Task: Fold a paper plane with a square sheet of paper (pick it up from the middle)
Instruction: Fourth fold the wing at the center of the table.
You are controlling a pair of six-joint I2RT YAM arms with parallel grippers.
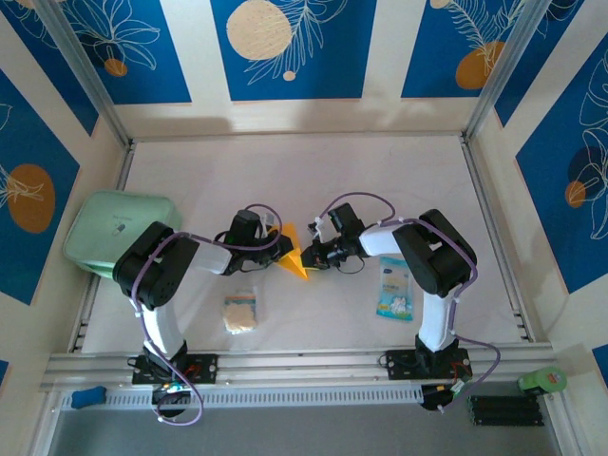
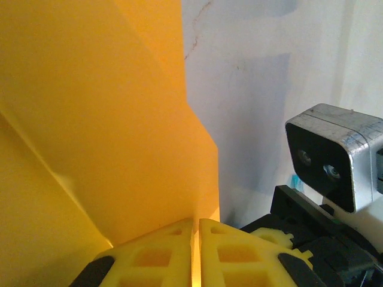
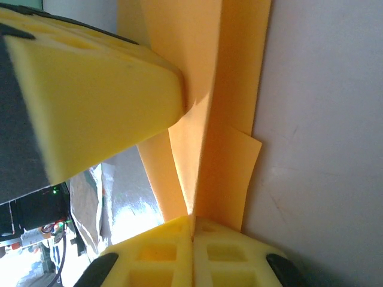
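While a pale green lidded plastic box (image 1: 122, 233) sits far left on the white table (image 1: 285, 171), a small beige spongy square (image 1: 241, 312) lies nearer the bases. L gripper (image 2: 195, 254) is pinched tight on the thin orange-yellow folded paper sheet (image 1: 296, 258) at table centre, betw. both arms. R gripper (image 3: 192, 242) is clamped closed on the same sheet's opposite side. Blue-white printed packet (image 1: 394, 290) lies further R.
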